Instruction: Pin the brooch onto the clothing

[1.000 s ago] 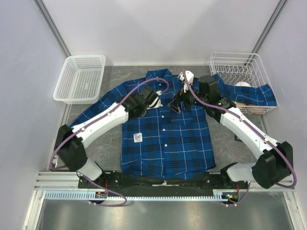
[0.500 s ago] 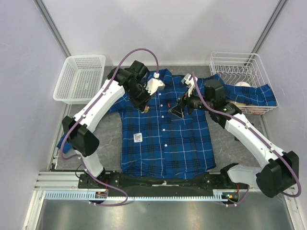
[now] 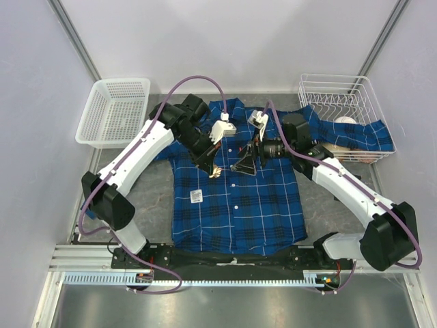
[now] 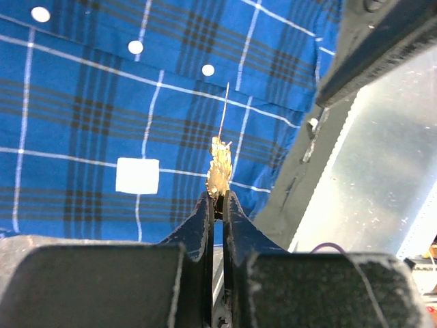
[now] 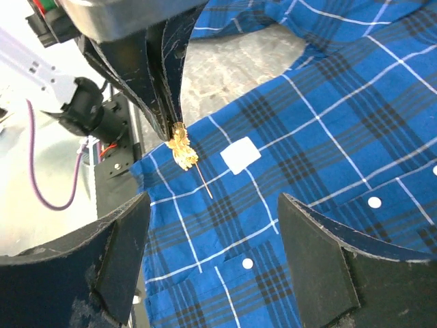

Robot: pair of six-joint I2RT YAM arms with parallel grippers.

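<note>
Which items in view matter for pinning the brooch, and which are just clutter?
In play:
brooch, pinched in the left gripper
shirt
right gripper, open

Lying about:
white plastic basket
wire basket

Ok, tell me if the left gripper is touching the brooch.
Touching. The left wrist view shows the left gripper shut on the brooch, pinching its lower end with no gap.
</note>
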